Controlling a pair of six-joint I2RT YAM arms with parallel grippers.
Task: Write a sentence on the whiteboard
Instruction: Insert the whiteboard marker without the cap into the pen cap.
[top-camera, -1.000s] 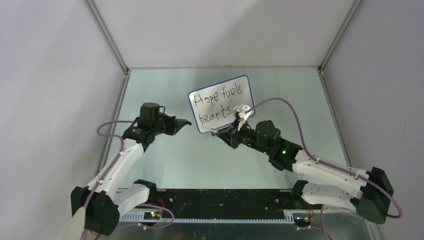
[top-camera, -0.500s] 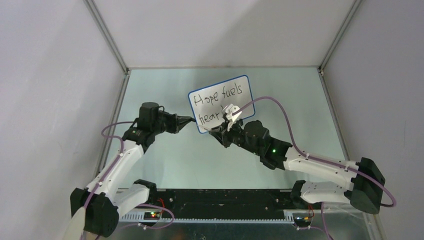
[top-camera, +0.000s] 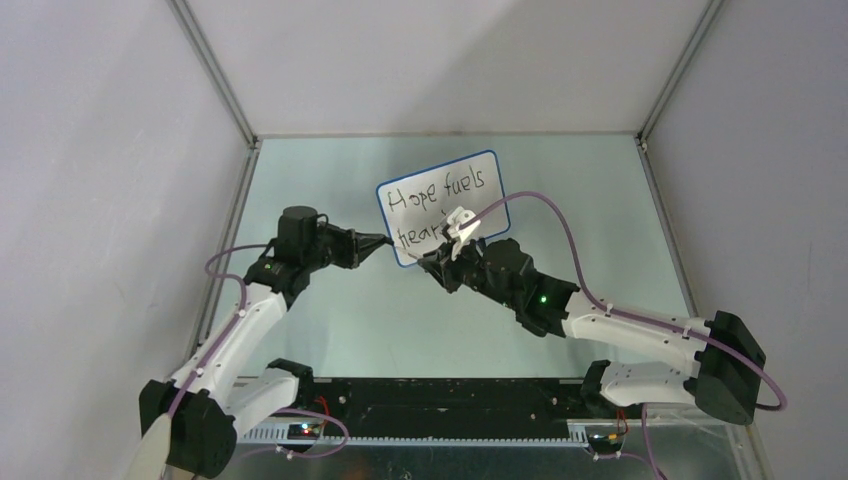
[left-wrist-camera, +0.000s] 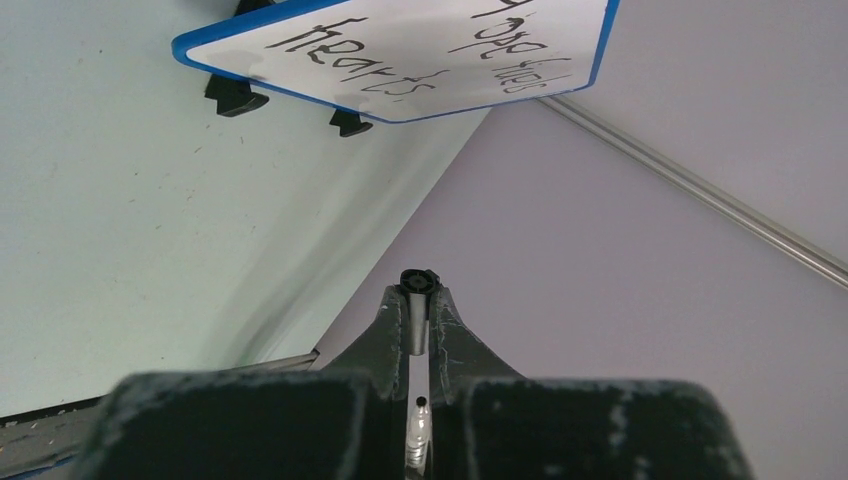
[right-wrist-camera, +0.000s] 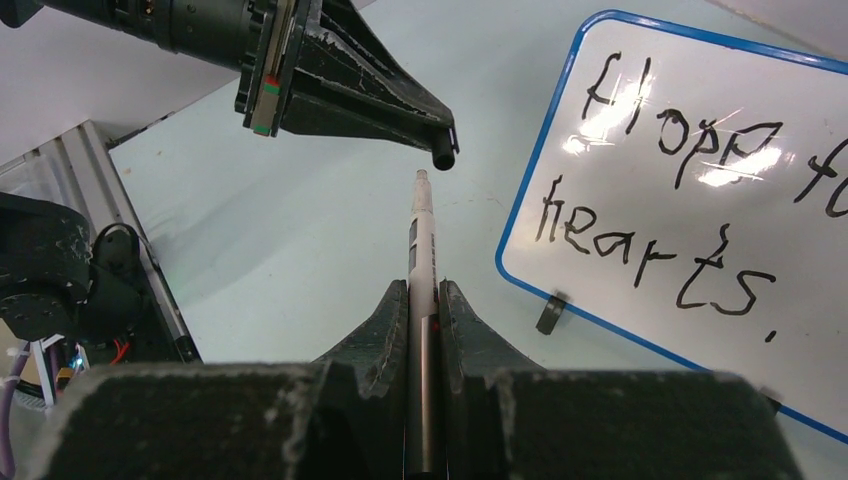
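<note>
Black right claw (right-wrist-camera: 423, 292) clamps marker (right-wrist-camera: 420, 225); left claw (left-wrist-camera: 418, 300) pinches cap (left-wrist-camera: 419, 282).

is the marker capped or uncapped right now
Uncapped: the slim black-and-white marker pen in the right end effector shows a bare tip, and the small black cap sits apart in the left end effector.

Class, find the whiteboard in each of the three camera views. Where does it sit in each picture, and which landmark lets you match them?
Top external: the whiteboard is at the centre, just above the middle.
Left wrist: along the top edge, its writing upside down.
Right wrist: on the right side, cut off by the right edge.
Shared landmark: the sentence, black handwriting inside the blue frame.
</note>
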